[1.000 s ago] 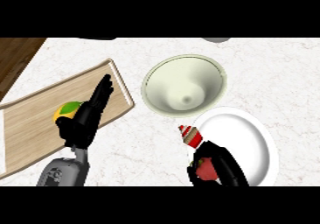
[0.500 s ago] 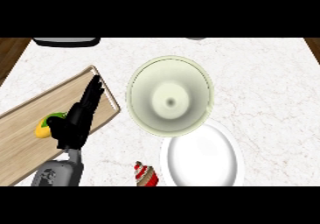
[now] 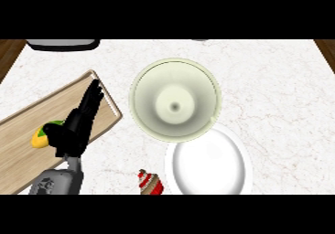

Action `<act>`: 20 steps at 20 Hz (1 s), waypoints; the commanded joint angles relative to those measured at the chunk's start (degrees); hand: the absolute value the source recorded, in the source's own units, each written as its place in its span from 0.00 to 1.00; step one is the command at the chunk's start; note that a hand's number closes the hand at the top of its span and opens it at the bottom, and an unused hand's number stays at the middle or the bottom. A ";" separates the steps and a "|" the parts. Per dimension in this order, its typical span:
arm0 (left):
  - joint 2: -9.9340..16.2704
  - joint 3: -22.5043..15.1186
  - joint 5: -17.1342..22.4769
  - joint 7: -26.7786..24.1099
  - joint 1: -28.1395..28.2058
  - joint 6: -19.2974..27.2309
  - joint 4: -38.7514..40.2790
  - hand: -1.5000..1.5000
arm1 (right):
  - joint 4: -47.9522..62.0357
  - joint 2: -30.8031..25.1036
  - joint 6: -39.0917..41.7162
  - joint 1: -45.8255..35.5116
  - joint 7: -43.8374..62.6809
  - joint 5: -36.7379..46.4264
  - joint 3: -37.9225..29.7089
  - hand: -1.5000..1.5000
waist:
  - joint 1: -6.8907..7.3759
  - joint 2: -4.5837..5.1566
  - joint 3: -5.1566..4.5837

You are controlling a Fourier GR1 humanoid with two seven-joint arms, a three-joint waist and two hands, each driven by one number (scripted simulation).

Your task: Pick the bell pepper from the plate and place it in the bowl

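The pale green bowl (image 3: 148,80) stands in the middle of the counter and nothing shows inside it. Just below it to the right, the white plate (image 3: 208,165) lies bare. No bell pepper shows on the plate or in the bowl. My left hand (image 3: 77,126) rests open with straight fingers over the right edge of the wooden board. My right hand is out of the head view.
A wooden cutting board (image 3: 21,137) lies at the left with a yellow-green fruit (image 3: 42,137) on it beside my left hand. A red striped cupcake (image 3: 150,183) stands at the lower edge, left of the plate. A dark appliance (image 3: 62,44) sits at the back left.
A second ago my right hand was over the plate, curled round something red; it has since left the view. The view has shifted, so the bowl now sits in the middle. My left hand kept its pose.
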 commanded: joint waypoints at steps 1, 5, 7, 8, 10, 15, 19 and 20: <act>-0.26 0.37 0.51 -3.68 0.84 -1.02 2.59 0.50 | -9.81 2.71 2.61 -6.91 15.96 -7.03 -3.65 1.00 | 0.26 0.14 -0.04; -1.58 -0.99 -1.40 -2.14 -1.01 0.68 2.48 0.50 | -2.30 11.07 -0.98 -21.32 27.76 -10.73 -5.28 1.00 | 0.62 0.19 -0.05; -1.83 -0.72 -1.76 -0.19 -2.53 1.34 3.10 0.50 | -4.36 11.38 -0.87 -24.37 34.08 -15.78 -8.83 1.00 | 0.29 0.11 -0.01; -1.76 -0.94 -2.39 1.15 -2.75 2.03 1.61 0.50 | 0.54 13.69 -2.76 -29.05 34.23 -13.09 -9.10 1.00 | 0.56 0.10 -0.02; -2.48 -2.15 -2.63 1.16 -0.60 2.15 -0.67 0.50 | 0.24 15.15 -3.02 -33.90 40.60 -10.12 -7.11 1.00 | 0.46 -0.05 -0.02; 1.11 0.89 1.19 2.20 -0.14 -2.26 -1.96 0.50 | 14.79 15.74 -0.44 -42.62 37.16 -5.75 -11.70 1.00 | 0.98 0.04 0.02; -1.82 -1.24 -1.02 -0.34 -0.82 -0.32 1.98 0.50 | 26.34 14.91 0.23 -45.40 26.75 3.46 -12.07 1.00 | 1.04 0.42 0.04; -2.41 -1.88 -1.13 0.60 -0.31 0.11 0.30 0.50 | 25.13 13.41 0.83 -46.01 27.56 5.36 -11.81 1.00 | 0.89 0.25 0.05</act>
